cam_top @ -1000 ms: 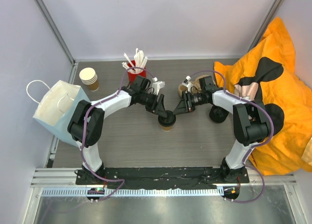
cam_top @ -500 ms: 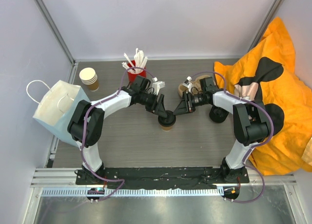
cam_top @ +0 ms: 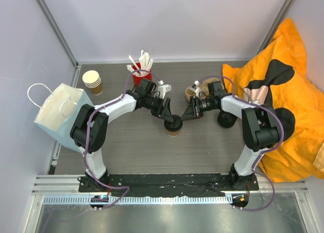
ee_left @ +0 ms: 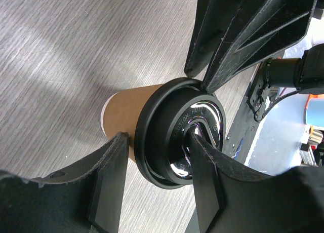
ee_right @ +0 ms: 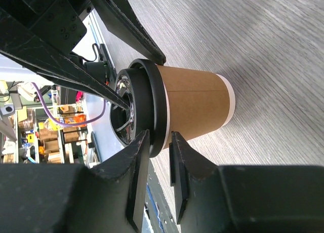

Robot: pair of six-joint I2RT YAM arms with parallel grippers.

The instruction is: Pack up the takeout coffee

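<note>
Tabletop [cam_top: 126, 147] from above, takeout coffee cup [cam_top: 173, 131] upright at its middle under a black lid [cam_top: 173, 123], left gripper [cam_top: 169, 118] and right gripper [cam_top: 181, 117] meeting over that lid, paper bag [cam_top: 58, 114] well apart at the left. Left wrist view: left jaws about half apart, straddling the lid's edge, one finger [ee_left: 109, 182] beside the cup wall, the other [ee_left: 207, 187] over the lid's top; cannot tell whether gripping. Right wrist view: right jaws narrow, pinched on the lid's rim.

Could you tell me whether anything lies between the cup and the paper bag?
No object on the table does; only the left arm's elbow stands between the cup and the bag.
</note>
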